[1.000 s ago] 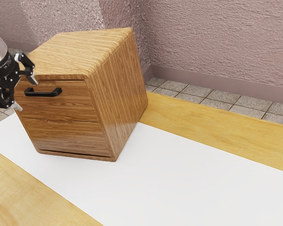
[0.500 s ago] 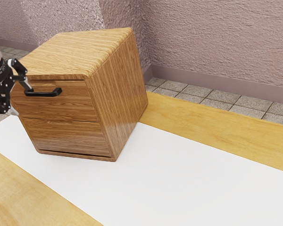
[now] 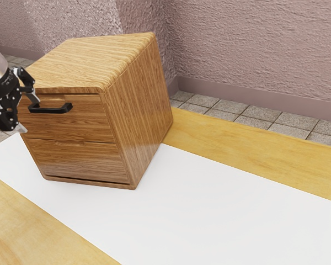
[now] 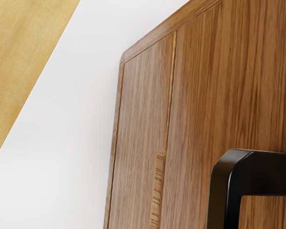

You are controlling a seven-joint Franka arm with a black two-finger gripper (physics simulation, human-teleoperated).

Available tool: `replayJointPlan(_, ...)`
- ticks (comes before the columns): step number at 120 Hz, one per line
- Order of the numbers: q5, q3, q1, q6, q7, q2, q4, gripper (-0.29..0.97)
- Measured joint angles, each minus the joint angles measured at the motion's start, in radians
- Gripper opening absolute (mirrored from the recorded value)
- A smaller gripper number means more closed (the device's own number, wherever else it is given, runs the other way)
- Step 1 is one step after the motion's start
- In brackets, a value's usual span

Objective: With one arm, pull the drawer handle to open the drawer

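A wooden cabinet (image 3: pixel 107 55) stands on a white mat at the exterior view's left. Its top drawer (image 3: pixel 77 122) carries a black bar handle (image 3: pixel 51 108), and its front looks flush with the cabinet. My black gripper (image 3: pixel 25 113) is at the handle's left end, open. The upper finger (image 3: pixel 28 91) reaches the end of the bar and the lower finger (image 3: pixel 17 127) hangs below it, apart from it. From the wrist, one bent end of the handle (image 4: pixel 250 186) shows close up against the drawer front (image 4: pixel 205 95).
A second drawer (image 3: pixel 80 159) sits below the top one. The white mat (image 3: pixel 209 210) runs across the wooden floor (image 3: pixel 254 149). A rough pink wall (image 3: pixel 254 44) and grey tiles (image 3: pixel 254 113) lie behind the cabinet.
My hand has dropped lower and closer to the handle's left end, with a small dip to the left midway. The drawer front has not visibly moved.
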Motion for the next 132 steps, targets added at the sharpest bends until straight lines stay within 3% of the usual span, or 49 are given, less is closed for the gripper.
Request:
replayJointPlan(25, -0.001, 0.001, -0.004, 0.008, -0.008, 0.019, -0.004, 0.65)
replayJointPlan(95, -0.005, -0.003, -0.013, 0.005, -0.027, 0.006, 0.000, 0.04)
replayJointPlan(132, -0.008, -0.010, -0.013, -0.036, -0.042, -0.041, -0.016, -0.09)
